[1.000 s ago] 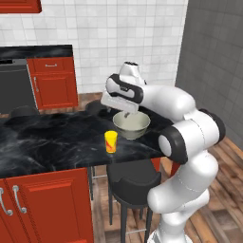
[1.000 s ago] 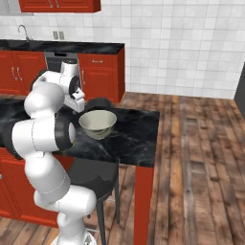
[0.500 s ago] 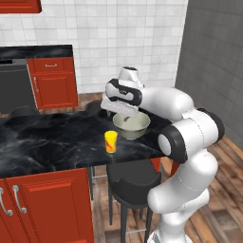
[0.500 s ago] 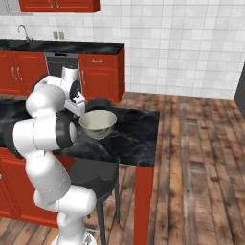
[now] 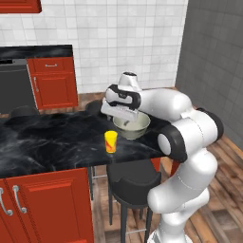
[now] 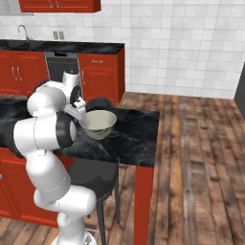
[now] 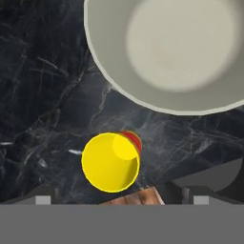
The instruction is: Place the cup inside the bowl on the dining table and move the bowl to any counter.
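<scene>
pincer: seen spread wide with nothing held, its two dark tips standing far apart on either side of the cup in the hand view; in the left base view it is held above the cup.
cup: a small yellow tumbler with an orange-red mark, stood upright on the dark marble surface, just beside the bowl and apart from it, nearer the surface's front edge; from above, in the hand view, its open mouth is shown.
bowl: a wide pale grey-green bowl, lighter inside, set on the same surface near its end; nothing is seen inside it.
stool: a dark round seat, tucked under the surface's edge below the cup.
far worktop: a black top backed by white wall tiles, with red cabinets beneath, well apart from the bowl.
</scene>
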### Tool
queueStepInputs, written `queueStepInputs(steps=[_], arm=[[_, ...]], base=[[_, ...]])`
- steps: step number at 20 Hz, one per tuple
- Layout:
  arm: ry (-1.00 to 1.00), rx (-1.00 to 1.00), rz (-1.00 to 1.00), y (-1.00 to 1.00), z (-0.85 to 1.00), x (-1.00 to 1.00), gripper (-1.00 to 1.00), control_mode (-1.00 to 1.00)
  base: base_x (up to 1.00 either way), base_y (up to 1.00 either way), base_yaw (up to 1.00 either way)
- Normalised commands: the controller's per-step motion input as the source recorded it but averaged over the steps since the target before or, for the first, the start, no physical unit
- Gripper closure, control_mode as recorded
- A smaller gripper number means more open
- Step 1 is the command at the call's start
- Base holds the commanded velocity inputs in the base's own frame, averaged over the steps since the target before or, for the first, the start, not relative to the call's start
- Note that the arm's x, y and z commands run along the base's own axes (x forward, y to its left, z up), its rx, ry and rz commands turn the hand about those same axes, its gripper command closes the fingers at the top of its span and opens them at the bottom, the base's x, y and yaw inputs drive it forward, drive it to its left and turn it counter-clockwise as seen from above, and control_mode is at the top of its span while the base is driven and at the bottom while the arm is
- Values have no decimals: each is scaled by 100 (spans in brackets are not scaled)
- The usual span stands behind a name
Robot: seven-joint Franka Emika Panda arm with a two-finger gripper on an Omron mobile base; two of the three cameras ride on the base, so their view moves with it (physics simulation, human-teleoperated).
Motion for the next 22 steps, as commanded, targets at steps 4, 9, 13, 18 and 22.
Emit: queueStepInputs(steps=[4, 9, 13, 18, 22], arm=[[0, 0, 0, 0, -21, 0, -100, -100], [0, 0, 0, 0, -15, 0, -100, -100], [0, 0, 0, 0, -16, 0, -100, -100], [0, 0, 0, 0, -18, 0, -100, -100], [0, 0, 0, 0, -15, 0, -100, -100]], base=[[0, 0, 0], [0, 0, 0], [0, 0, 0], [0, 0, 0], [0, 0, 0]])
